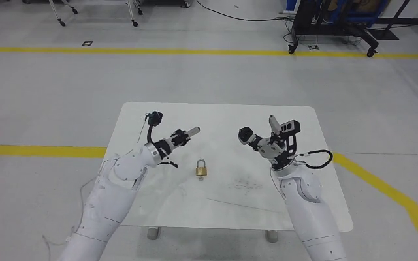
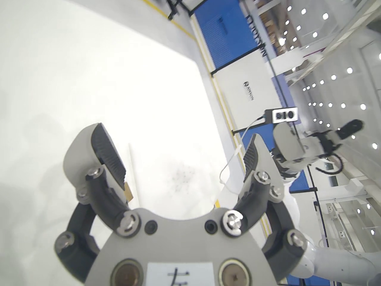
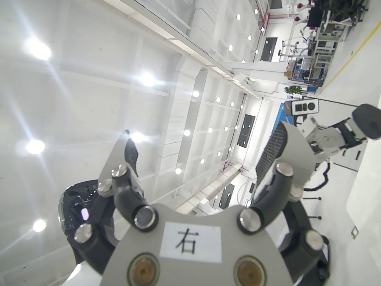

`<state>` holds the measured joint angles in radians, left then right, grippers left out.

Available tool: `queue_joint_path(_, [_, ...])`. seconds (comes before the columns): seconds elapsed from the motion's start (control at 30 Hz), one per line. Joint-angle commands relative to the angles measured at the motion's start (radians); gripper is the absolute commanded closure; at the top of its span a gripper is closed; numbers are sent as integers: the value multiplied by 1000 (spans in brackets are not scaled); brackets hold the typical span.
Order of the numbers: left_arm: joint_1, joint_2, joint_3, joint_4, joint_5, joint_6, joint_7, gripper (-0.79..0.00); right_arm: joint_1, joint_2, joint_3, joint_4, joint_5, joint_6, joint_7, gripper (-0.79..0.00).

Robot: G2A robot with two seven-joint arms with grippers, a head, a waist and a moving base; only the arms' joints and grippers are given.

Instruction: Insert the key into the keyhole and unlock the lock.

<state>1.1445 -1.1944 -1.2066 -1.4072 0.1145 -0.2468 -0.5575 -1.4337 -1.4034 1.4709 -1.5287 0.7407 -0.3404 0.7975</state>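
So, counting it up: one small brass padlock with a silver shackle (image 1: 201, 169), two grippers, one white rectangular table (image 1: 281, 196). The padlock lies flat on the tabletop between the two arms, a bit nearer the left one, and nothing is touching it.

The left gripper (image 2: 178, 156) hangs above the table with its ribbed black pads spread wide, holding nothing. In the top view the left gripper (image 1: 191, 132) sits just up from the padlock. The right gripper (image 3: 202, 153) is splayed open too, tilted up at the ceiling lights, nothing in it.

The tabletop has a patch of grey scuff marks (image 1: 245, 184) right of the padlock. The floor is pale grey with two yellow lines (image 1: 196, 51), and a black wheeled rack (image 1: 333, 26) stands at the far side.
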Motion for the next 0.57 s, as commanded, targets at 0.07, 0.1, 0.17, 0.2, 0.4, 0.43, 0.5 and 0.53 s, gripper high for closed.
queue_joint_path(0.07, [71, 15, -107, -62, 38, -95, 143, -785, -27, 6, 60, -44, 0, -65, -40, -785])
queue_joint_path(0.1, [88, 18, -128, -76, 71, -113, 189, -785, -34, 8, 78, -59, -2, -90, -50, -785])
queue_joint_path(0.17, [118, 22, -156, -87, 124, -105, 255, -785, -40, 9, 90, -65, -11, -106, -61, -785])
queue_joint_path(0.2, [121, 22, -157, -86, 123, -94, 257, -785, -40, 9, 90, -65, -11, -106, -61, -785])
queue_joint_path(0.4, [121, 22, -157, -86, 123, -94, 257, -785, -40, 9, 90, -65, -11, -106, -61, -784])
queue_joint_path(0.43, [121, 22, -157, -86, 123, -94, 257, -785, -40, 9, 90, -65, -11, -106, -61, -784])
queue_joint_path(0.5, [121, 22, -157, -86, 123, -94, 257, -785, -40, 9, 90, -65, -11, -106, -61, -784])
queue_joint_path(0.53, [121, 22, -157, -86, 123, -94, 257, -785, -40, 9, 90, -65, -11, -106, -61, -784])
